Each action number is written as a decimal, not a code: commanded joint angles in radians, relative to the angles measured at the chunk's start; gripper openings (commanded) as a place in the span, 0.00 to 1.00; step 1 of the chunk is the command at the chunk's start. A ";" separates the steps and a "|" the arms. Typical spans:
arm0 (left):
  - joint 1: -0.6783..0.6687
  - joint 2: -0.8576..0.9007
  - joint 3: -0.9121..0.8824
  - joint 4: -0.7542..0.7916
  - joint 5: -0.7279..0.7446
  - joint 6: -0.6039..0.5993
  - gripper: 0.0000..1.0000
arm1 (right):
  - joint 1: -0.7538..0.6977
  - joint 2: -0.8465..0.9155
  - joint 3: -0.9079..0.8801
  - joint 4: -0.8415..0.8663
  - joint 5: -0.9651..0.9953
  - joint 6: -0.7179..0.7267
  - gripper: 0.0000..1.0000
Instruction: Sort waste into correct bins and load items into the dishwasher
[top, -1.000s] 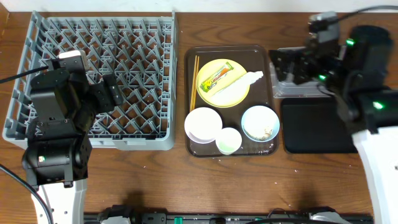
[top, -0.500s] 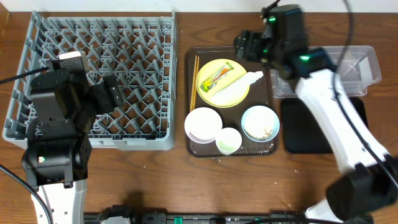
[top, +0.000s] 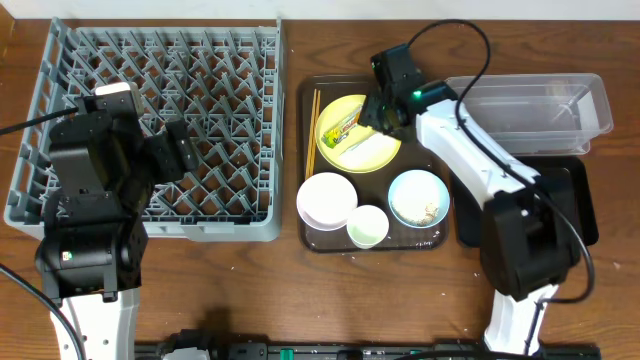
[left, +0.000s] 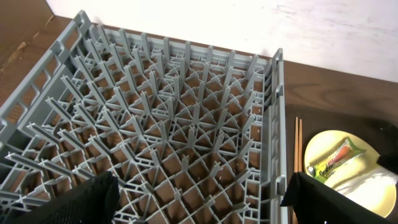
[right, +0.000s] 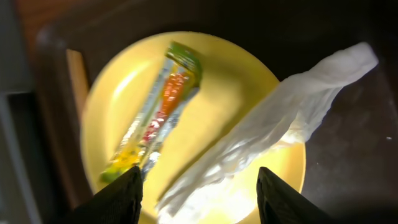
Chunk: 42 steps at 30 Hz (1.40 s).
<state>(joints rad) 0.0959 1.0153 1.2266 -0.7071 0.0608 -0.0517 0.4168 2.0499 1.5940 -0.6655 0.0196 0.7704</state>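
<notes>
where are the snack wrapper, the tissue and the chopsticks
snack wrapper (right: 158, 109), right wrist view, middle of its foil length
tissue (right: 267, 130), right wrist view, middle of the twisted strip
chopsticks (top: 315, 130), overhead view, midway along the pair

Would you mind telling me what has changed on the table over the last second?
The right arm swung left from above the clear tub to the brown tray. The right gripper now hangs open over the yellow plate, above the wrapper and tissue, holding nothing. The left gripper stayed open over the dish rack, and nothing on the tray has moved.
</notes>
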 joint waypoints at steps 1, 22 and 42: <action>-0.003 0.004 0.023 0.000 -0.002 0.009 0.89 | 0.006 0.044 0.013 -0.002 0.024 0.030 0.56; -0.003 0.004 0.023 0.000 -0.002 0.009 0.90 | 0.016 0.124 0.014 -0.021 0.020 0.016 0.01; -0.003 0.004 0.023 0.000 -0.002 0.009 0.90 | -0.328 -0.328 0.080 -0.166 0.139 -0.026 0.02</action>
<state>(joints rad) 0.0959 1.0164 1.2266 -0.7071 0.0608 -0.0517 0.1333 1.6772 1.6936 -0.8131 0.0875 0.7502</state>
